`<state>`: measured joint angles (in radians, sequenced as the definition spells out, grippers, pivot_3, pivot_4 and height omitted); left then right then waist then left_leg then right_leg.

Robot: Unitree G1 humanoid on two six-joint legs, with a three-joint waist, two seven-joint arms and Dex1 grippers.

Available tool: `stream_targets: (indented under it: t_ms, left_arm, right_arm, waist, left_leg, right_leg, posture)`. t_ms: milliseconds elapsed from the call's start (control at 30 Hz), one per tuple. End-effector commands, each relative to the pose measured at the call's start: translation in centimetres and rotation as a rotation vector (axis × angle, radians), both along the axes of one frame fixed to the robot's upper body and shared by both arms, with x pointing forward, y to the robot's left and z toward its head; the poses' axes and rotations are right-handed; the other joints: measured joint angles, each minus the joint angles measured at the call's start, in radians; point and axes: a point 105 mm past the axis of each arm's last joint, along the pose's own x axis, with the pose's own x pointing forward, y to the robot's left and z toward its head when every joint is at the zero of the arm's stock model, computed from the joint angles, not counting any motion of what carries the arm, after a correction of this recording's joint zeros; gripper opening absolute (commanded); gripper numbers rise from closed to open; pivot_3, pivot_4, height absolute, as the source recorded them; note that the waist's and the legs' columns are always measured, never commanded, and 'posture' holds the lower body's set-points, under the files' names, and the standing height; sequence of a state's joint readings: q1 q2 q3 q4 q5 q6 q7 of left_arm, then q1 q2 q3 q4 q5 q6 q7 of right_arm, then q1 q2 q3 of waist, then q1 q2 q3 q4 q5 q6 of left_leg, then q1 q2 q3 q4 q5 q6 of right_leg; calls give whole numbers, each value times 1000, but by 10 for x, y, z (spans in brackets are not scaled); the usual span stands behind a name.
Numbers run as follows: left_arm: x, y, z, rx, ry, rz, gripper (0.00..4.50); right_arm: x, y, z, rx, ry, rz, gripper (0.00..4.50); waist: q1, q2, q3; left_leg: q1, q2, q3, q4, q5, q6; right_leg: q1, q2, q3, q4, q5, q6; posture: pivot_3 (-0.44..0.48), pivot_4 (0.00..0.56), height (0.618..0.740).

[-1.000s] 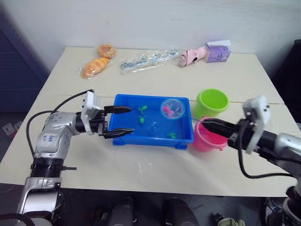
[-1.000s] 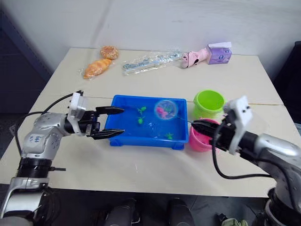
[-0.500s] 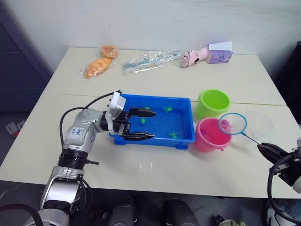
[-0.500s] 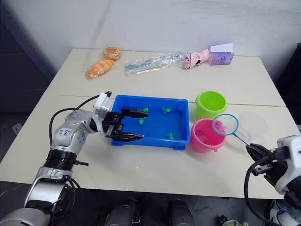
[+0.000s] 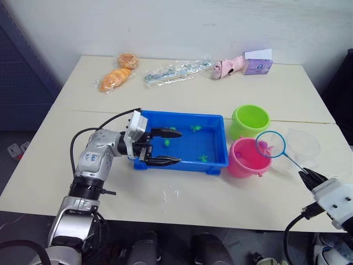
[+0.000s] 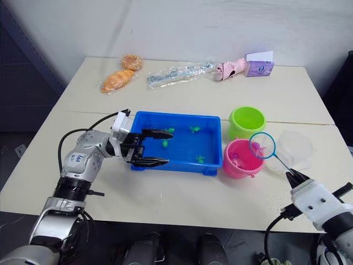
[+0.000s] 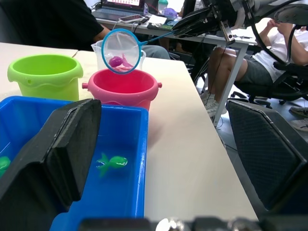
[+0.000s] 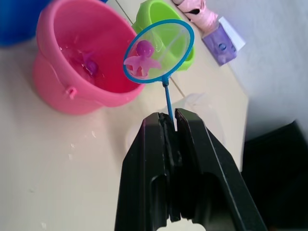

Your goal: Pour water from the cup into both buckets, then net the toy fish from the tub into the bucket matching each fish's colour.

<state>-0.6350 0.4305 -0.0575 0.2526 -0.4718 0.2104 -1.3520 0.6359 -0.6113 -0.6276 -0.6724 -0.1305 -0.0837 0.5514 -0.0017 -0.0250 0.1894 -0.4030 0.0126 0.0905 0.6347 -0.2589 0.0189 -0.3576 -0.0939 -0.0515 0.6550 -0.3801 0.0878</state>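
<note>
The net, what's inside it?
The net, held by the right gripper, holds a pink fish. Whether more lies beneath it, I cannot tell.

Silver-grey left arm (image 5: 96, 157), black cables, white wrist block, black tool (image 5: 164, 147); possibly small blue markings.

My pincer's fingers (image 7: 67, 149) are matt black; the tub (image 5: 214, 160) and pink bucket (image 8: 62, 91) gleam glossy plastic, the worktop (image 5: 182, 201) matt.

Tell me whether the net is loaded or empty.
Loaded: a pink fish lies in the net mesh, held above the pink bucket by the right gripper.
</note>
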Motion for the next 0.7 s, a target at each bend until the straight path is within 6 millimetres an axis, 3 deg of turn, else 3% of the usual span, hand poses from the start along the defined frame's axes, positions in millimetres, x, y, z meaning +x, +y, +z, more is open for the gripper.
stream_targets:
  t_ms: [33,333,433,567,700]
  left_arm:
    - [-1,-1,3,-19,-27,2,4461]
    - [1,0,3,-15,-37,7,4461]
    - [1,2,1,-8,-42,8,4461]
    - [7,25,2,27,-45,57,4461]
    - [14,47,-2,68,-75,129,4461]
  right_arm:
    - [-1,0,2,-168,-88,57,0]
    - [0,6,4,-417,-230,169,0]
    - [1,6,7,-337,-254,170,0]
    - [15,27,37,46,-195,256,0]
    - [34,47,55,133,-47,347,0]
  waist:
    - [0,0,0]
    - [-1,0,0]
    - [0,0,0]
    - [-17,0,0]
    - [-27,0,0]
  left_leg:
    - [0,0,0,0,0,0]
    - [0,0,0,1,1,-1]
    - [0,0,0,1,1,-1]
    - [1,1,0,2,2,-1]
    - [6,2,0,1,2,-1]
  right_leg:
    - [0,0,0,0,0,0]
    - [0,0,0,1,0,0]
    - [1,0,0,1,0,0]
    - [1,1,1,2,0,0]
    - [5,0,0,3,0,0]
  posture:
    - [0,150,740]
    - [0,150,740]
    - [0,150,740]
    - [0,150,740]
    - [0,150,740]
